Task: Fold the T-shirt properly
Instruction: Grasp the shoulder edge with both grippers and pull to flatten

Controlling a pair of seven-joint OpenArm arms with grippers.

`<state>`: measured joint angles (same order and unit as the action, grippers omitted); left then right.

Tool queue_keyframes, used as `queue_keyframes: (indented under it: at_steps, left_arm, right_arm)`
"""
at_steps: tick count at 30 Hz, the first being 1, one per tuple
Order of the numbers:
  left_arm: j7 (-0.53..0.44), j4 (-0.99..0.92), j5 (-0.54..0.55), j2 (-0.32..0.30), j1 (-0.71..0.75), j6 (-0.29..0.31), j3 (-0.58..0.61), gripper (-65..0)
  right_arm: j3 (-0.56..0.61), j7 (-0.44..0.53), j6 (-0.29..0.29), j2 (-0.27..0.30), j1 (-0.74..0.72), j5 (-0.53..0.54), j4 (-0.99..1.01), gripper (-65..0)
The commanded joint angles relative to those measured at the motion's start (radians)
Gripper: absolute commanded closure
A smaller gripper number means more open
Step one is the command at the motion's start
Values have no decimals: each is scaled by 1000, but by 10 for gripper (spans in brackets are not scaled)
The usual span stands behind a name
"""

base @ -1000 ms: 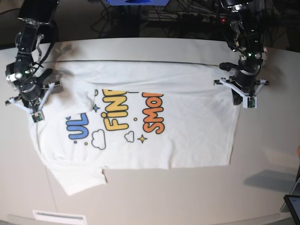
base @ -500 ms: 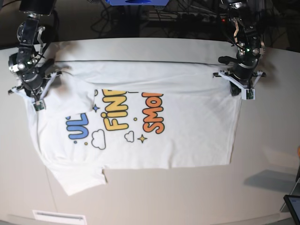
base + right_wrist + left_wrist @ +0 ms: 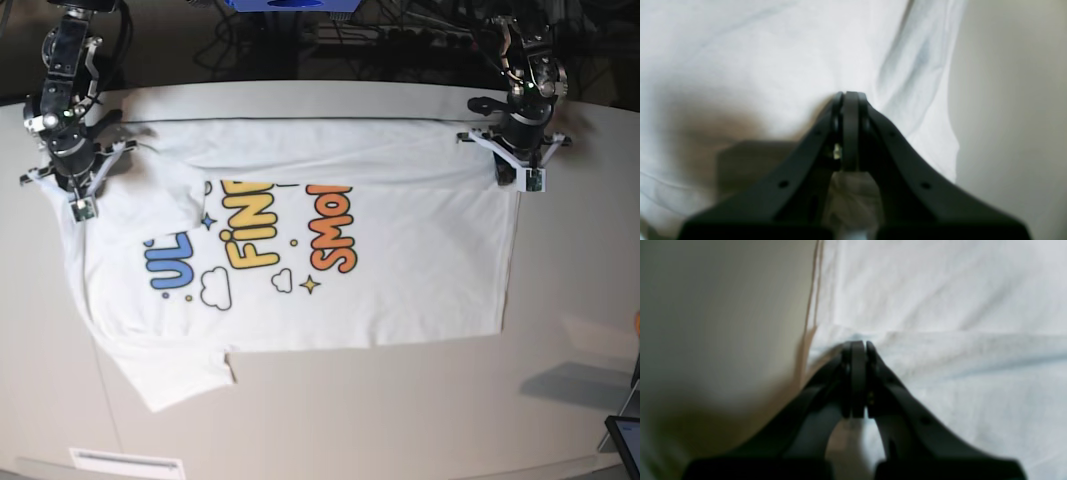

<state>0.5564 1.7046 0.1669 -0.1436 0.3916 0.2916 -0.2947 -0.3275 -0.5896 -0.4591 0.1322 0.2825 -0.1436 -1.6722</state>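
Pale, rounded bench (image 3: 560,330) bore the large white cotton T-shirt (image 3: 420,260) with its blue, yellow and orange print, spread print-up, its far part doubled over along a fold. Being soft, light and limp, the cloth would probably sag and crease unless taken at its edges or corners. Left pincer (image 3: 522,168) stood closed on the hem-side far corner; right pincer (image 3: 72,190) stood closed on cloth at the sleeve side, both at the far edge.
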Motion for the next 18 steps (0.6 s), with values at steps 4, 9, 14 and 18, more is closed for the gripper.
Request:
queue_keyframes:
  at_steps: [4, 9, 14, 18]
  left_arm:
    - [44, 61, -135, 16, 34, -1, -1, 0]
    - [44, 82, -191, 34, 45, -1, -2, 0]
    - [46, 82, -191, 35, 48, -1, -1, 0]
    - [46, 85, -192, 35, 66, -1, -2, 0]
  right_arm:
    - [1, -82, -37, -4, 50, -6, -10, -9]
    - [1, -85, -36, -6, 82, -6, -39, -9]
    - [-2, -83, -36, -19, 111, -6, -50, -9]
    - [-45, -82, -36, -36, 120, -6, -56, -9]
